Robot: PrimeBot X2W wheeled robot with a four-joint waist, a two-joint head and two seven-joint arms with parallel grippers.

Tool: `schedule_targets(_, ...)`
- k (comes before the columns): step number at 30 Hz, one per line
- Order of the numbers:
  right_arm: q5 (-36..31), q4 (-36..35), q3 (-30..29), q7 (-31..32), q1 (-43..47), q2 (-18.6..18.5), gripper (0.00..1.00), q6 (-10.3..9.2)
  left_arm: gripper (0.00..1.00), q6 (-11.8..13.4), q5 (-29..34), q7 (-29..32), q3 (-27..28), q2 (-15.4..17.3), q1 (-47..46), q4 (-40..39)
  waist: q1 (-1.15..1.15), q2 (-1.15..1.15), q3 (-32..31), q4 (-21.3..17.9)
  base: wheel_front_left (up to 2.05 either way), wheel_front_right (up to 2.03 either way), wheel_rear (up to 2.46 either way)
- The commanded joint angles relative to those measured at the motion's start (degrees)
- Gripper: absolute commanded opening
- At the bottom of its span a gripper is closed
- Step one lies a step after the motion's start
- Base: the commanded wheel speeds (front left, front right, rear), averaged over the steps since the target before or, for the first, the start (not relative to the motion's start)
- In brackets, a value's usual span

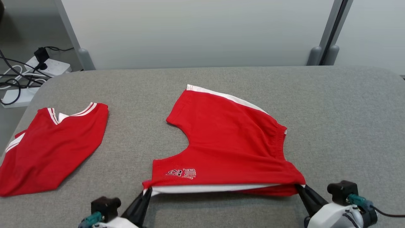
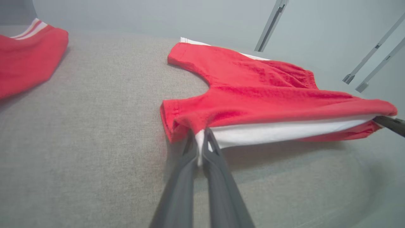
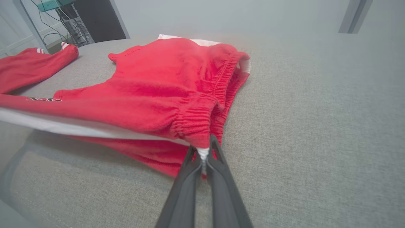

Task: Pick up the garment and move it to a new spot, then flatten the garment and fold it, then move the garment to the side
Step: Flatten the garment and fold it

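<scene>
- Grey fabric-covered table (image 1: 332, 104), pale partition wall behind; power strip (image 1: 50, 65) and cables on the floor off the far left corner.
- Red shorts (image 1: 227, 139) lie mid-table, with the far leg flat and the near white-striped edge raised off the cloth.
- Left gripper (image 1: 148, 191): jaws closed on the leg-hem corner of that edge.
- Right gripper (image 1: 299, 187): jaws closed on the waistband corner (elastic gathers bunch just above the fingertips).
- Red jersey (image 1: 53, 145) lies well apart at the table's left — not involved.
- Judgement: the fold is the step in hand — near half to go over the far half.
- To do it well: carry both corners forward together at equal height, with the stripe taut between them. Align it on the far white stripe. Lower it to the cloth before opening, or the top layer may sag and wrinkle.
</scene>
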Motion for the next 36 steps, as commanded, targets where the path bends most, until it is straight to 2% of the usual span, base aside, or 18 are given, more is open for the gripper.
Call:
schedule_targets(1, -0.14, -1.69, -0.77, -0.78, -2.66, -0.09, 0.00, 0.17, 0.00, -0.39, 0.76, -0.35, 2.87, 1.54, -5.86, -2.00, 0.00, 0.00, 1.28, -0.39, 0.00, 0.00, 0.00)
schedule_targets(7, 0.46, -1.48, -3.06, -0.78, -7.34, 1.62, 0.00, 0.17, 0.00, -0.39, 1.85, -0.35, 3.93, 2.87, -14.23, -2.69, 0.00, 0.00, 5.51, -1.19, 0.00, 0.00, 0.00)
schedule_targets(11, 1.85, -0.38, -3.20, -0.78, -12.57, 3.27, 0.00, 0.17, 0.00, -0.39, 2.04, -0.35, 1.80, 4.79, -22.87, -0.60, 0.00, 0.00, 10.18, -2.17, 0.00, 0.00, 0.00)
schedule_targets(17, 2.57, 1.76, -3.01, -0.78, -21.78, 5.79, 0.00, 0.17, 0.00, -0.40, 0.82, 0.01, -4.04, 9.07, -36.99, 4.12, 0.00, 0.00, 17.99, -4.56, 0.00, 0.00, 0.00)
schedule_targets(23, 2.23, 4.11, -2.12, -0.78, -29.88, 9.31, 0.00, 0.17, 0.00, -0.40, -2.34, 3.73, -11.73, 14.49, -49.70, 7.62, 0.00, 0.00, 24.91, -8.16, 0.00, 0.00, 0.00)
schedule_targets(29, 2.18, 5.36, -2.74, -0.78, -34.85, 11.91, 0.00, 0.17, 0.00, -0.40, -6.84, 6.46, -19.59, 19.41, -57.89, 8.72, 0.00, 0.00, 30.02, -11.82, 0.00, 0.00, 0.00)
schedule_targets(36, 3.47, 5.02, -2.59, -0.78, -36.12, 13.00, 0.00, 0.17, 0.00, -0.40, -11.09, 5.81, -25.49, 23.11, -63.96, 9.93, 0.00, 0.00, 33.65, -15.04, 0.00, 0.00, 0.00)
